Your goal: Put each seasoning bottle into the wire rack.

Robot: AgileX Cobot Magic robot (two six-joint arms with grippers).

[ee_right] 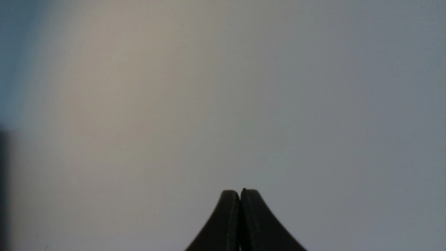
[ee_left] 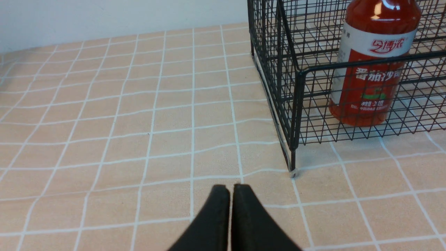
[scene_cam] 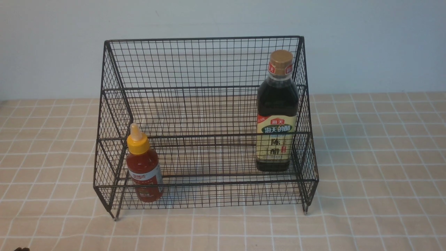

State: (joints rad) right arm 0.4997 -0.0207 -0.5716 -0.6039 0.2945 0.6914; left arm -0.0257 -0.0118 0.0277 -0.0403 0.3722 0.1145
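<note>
The black wire rack (scene_cam: pixel 205 87) stands in the middle of the table. Upright in its lower front tier at the left is the small red sauce bottle (scene_cam: pixel 143 164) with a yellow nozzle cap. The taller dark vinegar bottle (scene_cam: pixel 277 115) with a gold cap stands upright at the right side of the rack. In the left wrist view the red bottle (ee_left: pixel 373 69) sits behind the rack's front corner (ee_left: pixel 296 104). My left gripper (ee_left: pixel 230 188) is shut and empty, low over the cloth, short of that corner. My right gripper (ee_right: pixel 239 192) is shut and empty, facing a blank wall.
A peach checked tablecloth (scene_cam: pixel 376 157) covers the table on both sides of the rack and in front of it. A pale wall (scene_cam: pixel 366 42) rises behind. A small dark part shows at the front view's bottom left corner (scene_cam: pixel 21 249).
</note>
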